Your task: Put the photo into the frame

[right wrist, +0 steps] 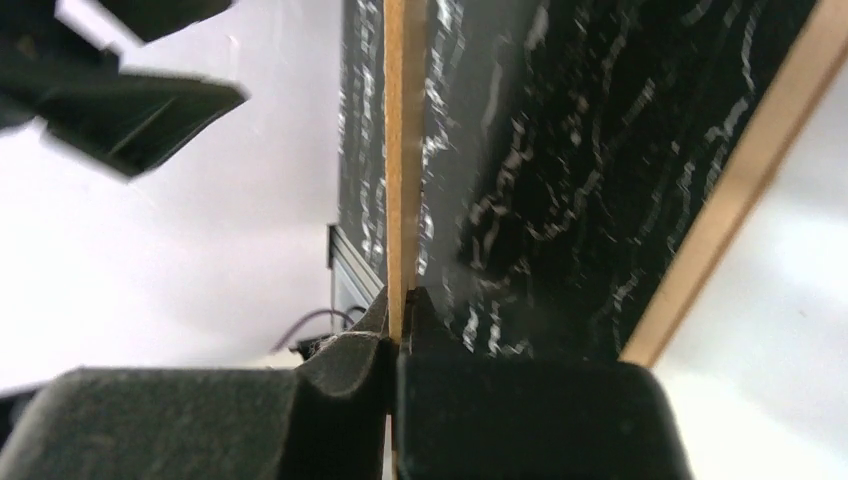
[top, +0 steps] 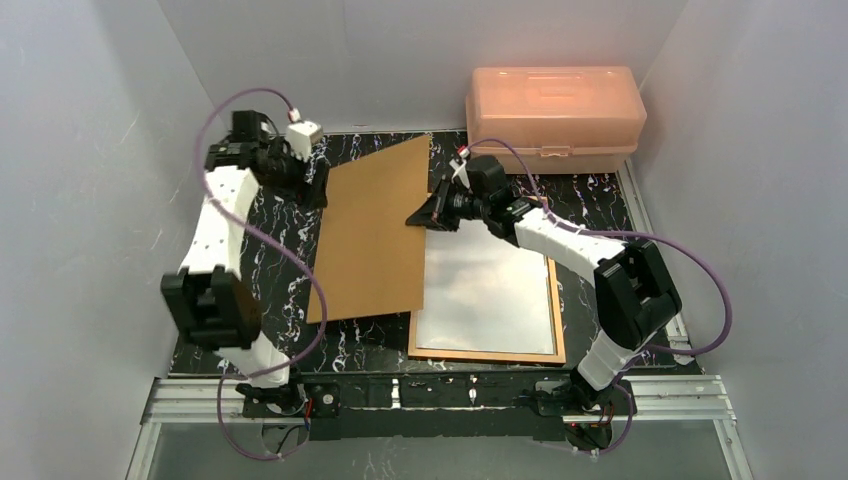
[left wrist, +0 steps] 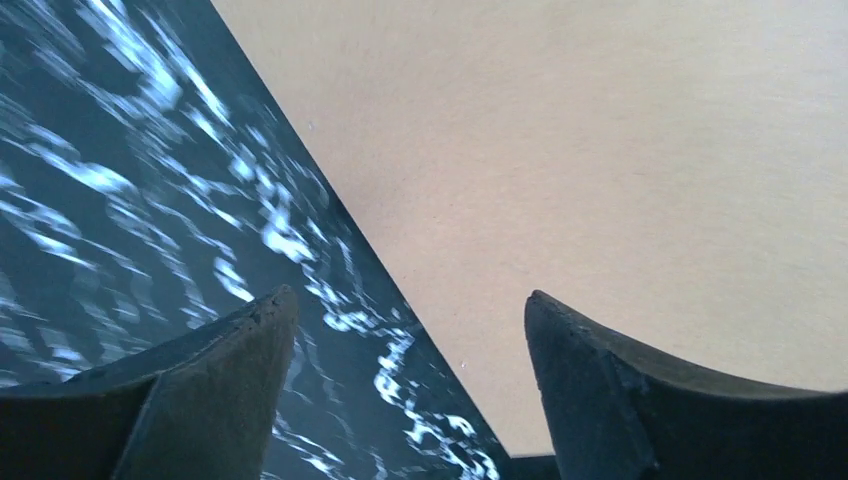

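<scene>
The orange-brown frame lies flat at the near right. A pale white-grey sheet fills it; I cannot tell whether this is the photo's white back, and no banded print shows. The frame's rail also shows in the right wrist view. My right gripper is shut on the right edge of the brown backing board, seen edge-on between the jaws. The board tilts over the table's middle. My left gripper is open and empty, straddling the board's far-left edge.
A pink plastic box stands at the back right, behind my right arm. The black marbled table lies under everything. White walls close in the left, back and right sides. My left arm's fingers show in the right wrist view.
</scene>
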`<state>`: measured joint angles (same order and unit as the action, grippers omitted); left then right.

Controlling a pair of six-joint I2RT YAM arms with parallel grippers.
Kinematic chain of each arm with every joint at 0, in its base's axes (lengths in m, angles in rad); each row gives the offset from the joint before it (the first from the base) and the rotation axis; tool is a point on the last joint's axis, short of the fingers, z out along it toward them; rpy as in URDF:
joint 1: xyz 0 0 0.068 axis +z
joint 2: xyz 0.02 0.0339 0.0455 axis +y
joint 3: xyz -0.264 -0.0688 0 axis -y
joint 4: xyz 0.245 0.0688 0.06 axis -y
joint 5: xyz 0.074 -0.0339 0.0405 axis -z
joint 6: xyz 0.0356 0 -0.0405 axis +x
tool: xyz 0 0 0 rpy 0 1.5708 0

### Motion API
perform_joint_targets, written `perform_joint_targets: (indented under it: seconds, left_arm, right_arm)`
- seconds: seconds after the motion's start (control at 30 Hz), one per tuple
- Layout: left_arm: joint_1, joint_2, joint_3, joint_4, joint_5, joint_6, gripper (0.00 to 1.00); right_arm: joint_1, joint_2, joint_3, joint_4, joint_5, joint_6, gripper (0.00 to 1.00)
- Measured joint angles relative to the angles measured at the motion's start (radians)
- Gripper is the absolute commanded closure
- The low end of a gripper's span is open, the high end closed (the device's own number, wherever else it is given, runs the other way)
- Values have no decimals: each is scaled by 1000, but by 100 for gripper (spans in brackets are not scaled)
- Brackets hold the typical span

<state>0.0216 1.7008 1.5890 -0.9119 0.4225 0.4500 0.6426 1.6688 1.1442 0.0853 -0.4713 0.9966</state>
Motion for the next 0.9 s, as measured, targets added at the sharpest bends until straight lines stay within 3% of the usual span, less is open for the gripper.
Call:
perform_joint_targets:
  seconds: [0.1,0.2,0.43,0.57,0.73,0.9]
  left_arm:
    - [22,-174,41,50,79,69,2]
    - [19,-348,-1,77,163,159,2]
    - [7,-830,-369,120,280,462,2]
    - [3,-1035,-476,105,330,629,1]
    - [1,-1128,-554,103,370,833,6]
    - [1,-1180,-746,249,370,990,15]
  right_arm:
    - [4,4,100,-27,48,41,99]
    - [8,10,191,-15,85,88,99]
    - [13,10,279,63,134,206,99]
    - [13,10,279,74,147,260,99]
    - [13,10,279,93,150,325,99]
    - [13,7,266,123,151,389,99]
